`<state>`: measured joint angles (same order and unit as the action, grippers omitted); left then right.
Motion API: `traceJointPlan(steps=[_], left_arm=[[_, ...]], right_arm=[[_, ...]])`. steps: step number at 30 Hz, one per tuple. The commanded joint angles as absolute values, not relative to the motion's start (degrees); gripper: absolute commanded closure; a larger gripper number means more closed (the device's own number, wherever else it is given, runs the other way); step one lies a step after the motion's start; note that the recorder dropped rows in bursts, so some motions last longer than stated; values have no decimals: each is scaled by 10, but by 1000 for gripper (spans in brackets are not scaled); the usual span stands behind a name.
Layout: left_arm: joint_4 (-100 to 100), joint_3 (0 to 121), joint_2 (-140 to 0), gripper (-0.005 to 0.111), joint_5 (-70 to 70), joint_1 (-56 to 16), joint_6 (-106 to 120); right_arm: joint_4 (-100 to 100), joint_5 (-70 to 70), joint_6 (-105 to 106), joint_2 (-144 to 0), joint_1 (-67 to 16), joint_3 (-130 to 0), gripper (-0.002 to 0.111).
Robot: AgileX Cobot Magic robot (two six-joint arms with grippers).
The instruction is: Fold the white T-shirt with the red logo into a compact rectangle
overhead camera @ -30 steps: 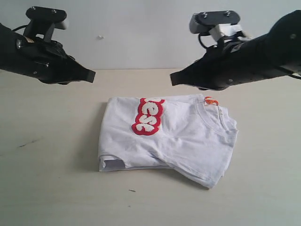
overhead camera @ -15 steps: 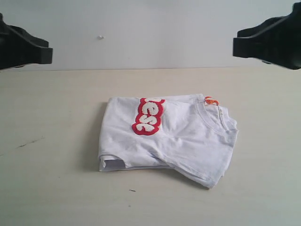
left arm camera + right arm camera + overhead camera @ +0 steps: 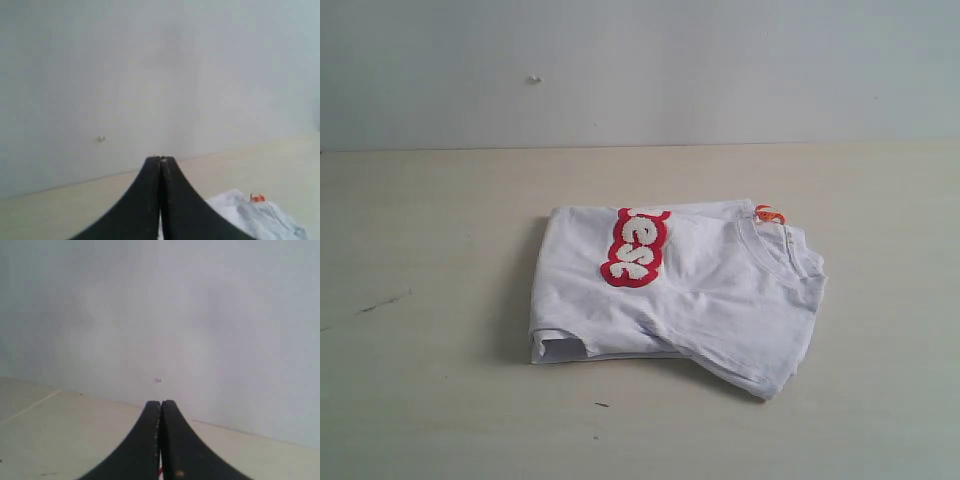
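Pale wall [image 3: 100, 75] fills both wrist views; against it my left gripper [image 3: 161, 161] and right gripper [image 3: 161, 403] sit clenched on nothing. Mid-frame in the exterior view, the white T-shirt [image 3: 710, 290] lies folded, red logo [image 3: 635, 247] up. My worry is the skewed lower-right corner, since unpinned cotton could spring open. Beige table [image 3: 420, 400], scuffed at left.

**Shirt mid-table, wall behind**

The T-shirt [image 3: 670, 290] lies folded on the table [image 3: 420, 400], about the middle, with the wall [image 3: 640, 70] behind. The logo [image 3: 636, 247] sits on its top layer, left of centre. The neck tag [image 3: 764, 213] is at its right rear corner. My left gripper [image 3: 161, 161] hangs above the table, I think well away from the shirt.
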<state>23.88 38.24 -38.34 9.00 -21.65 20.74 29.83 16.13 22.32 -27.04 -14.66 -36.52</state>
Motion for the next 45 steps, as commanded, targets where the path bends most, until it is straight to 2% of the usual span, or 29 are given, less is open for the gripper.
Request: traceJointPlan(steps=[1,9,20,45], left_arm=[[248,362,-292,107,78,-218,205],[248,344,-181,107,77,-218,205],[229,344,-91,107,79,-218,208],[221,340,-74,107,86,-216,208]], right_arm=[[296,174,215,-204,-145,-363,108],[295,174,213,-146,-145,-363,108],[295,176,212,-140,-145,-363,108],[295,176,209,-140,-145,-363,108]])
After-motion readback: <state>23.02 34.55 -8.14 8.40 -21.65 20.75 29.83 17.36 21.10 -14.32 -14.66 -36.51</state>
